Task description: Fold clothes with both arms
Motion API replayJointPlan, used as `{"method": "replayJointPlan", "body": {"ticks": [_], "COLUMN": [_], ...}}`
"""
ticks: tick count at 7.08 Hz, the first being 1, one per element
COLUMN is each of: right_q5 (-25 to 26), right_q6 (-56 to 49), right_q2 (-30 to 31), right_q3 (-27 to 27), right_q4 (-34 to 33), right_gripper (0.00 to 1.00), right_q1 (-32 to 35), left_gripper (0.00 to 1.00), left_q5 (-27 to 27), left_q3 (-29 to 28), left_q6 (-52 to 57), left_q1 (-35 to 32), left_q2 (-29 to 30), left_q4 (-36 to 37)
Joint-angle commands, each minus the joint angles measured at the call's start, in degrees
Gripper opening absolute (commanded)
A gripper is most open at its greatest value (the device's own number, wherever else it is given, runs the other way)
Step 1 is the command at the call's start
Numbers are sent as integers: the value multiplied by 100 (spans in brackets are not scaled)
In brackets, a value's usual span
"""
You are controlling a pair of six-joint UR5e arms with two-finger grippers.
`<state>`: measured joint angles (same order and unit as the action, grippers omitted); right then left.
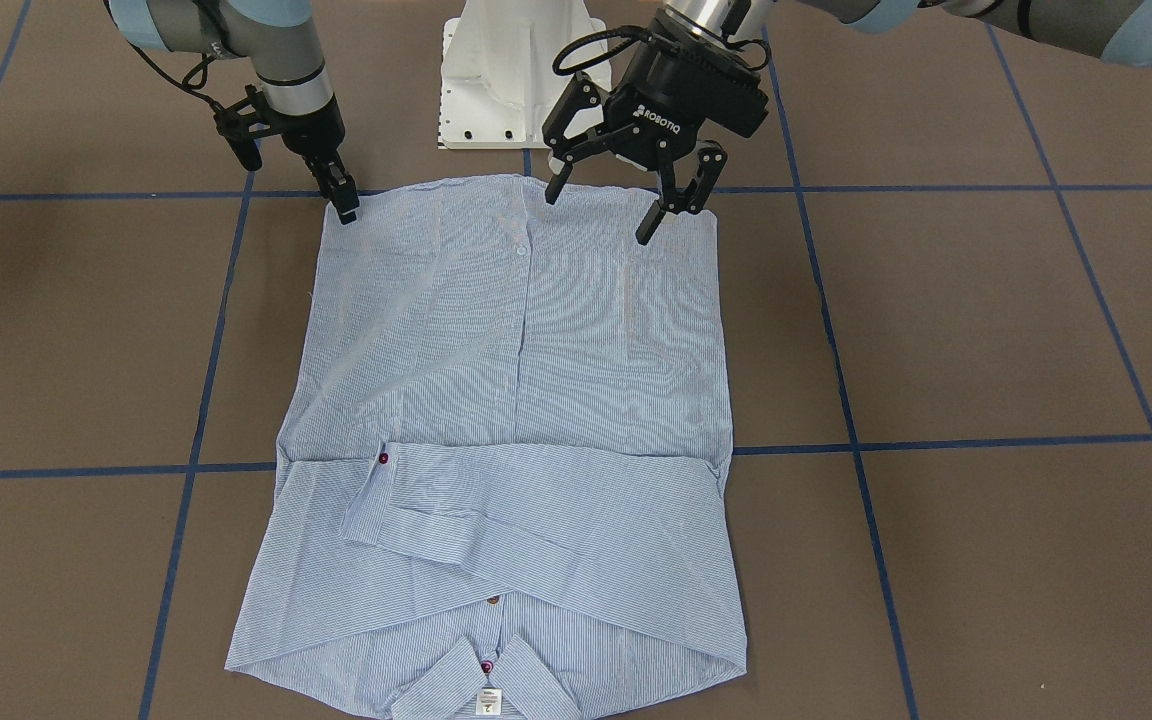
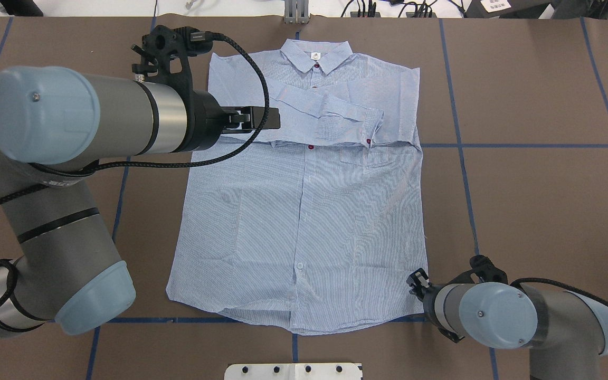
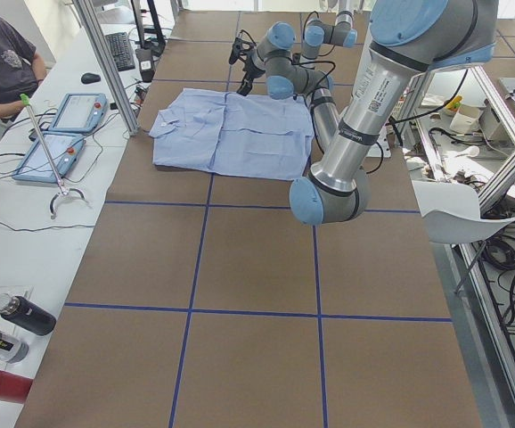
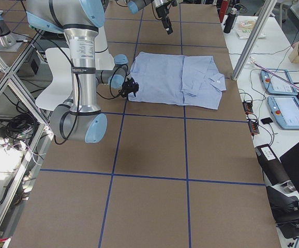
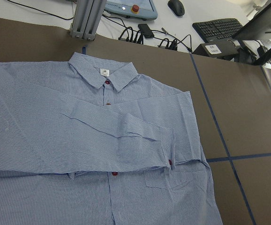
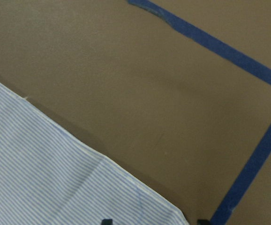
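Shirt (image 1: 521, 400), light blue with fine white stripes, lies flat and front-up on the brown table (image 1: 986, 330), directly in front of the white pedestal base (image 1: 521, 75). Its hem (image 1: 456, 185) is the edge nearest the base and its collar (image 1: 486, 680) the edge farthest from it.

Both sleeves (image 1: 536, 510) are already folded across the chest, on the side of the shirt away from the base. The body is not yet folded. By my judgement the sleeve step is done, and bringing the hem up toward the collar is what remains.

The left gripper (image 1: 601, 212), the wide black one, hangs high above the shirt, jaws spread, holding nothing. The right gripper (image 1: 346, 208), the slim one, is down at the hem corner to one side of the base.

The front-facing view shows both grippers clearly. In the overhead view the left arm (image 2: 87, 116) covers part of the shirt, and the slim gripper shows beside the right arm's blue joint cap (image 2: 499, 316). Only the right wrist view shows the hem corner (image 6: 173, 215) lying between two separated fingertips (image 6: 106, 221), so that gripper looks parted and not clamped. The left wrist view shows the chest pocket (image 5: 168, 180) and the white neck label (image 5: 104, 71) plainly.
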<state>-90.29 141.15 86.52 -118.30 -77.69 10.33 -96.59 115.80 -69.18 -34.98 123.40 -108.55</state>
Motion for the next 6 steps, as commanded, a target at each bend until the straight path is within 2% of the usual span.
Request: {"method": "replayJointPlan", "body": {"ticks": [1, 3, 6], "right_q5": [-6, -6, -94], "right_q6": [9, 9, -8], "right_q2": [5, 13, 417], "right_q3": [0, -35, -378], "right_q4": [0, 0, 26], "right_gripper": [0, 0, 0], "right_q1": [-13, -4, -13], "left_gripper": [98, 98, 98], "left_q5": [0, 0, -9], "left_q3": [4, 4, 22], "left_q6": [-8, -25, -130], "left_q1": [0, 0, 0], "left_q2": [0, 0, 0], "left_q4": [0, 0, 0]}}
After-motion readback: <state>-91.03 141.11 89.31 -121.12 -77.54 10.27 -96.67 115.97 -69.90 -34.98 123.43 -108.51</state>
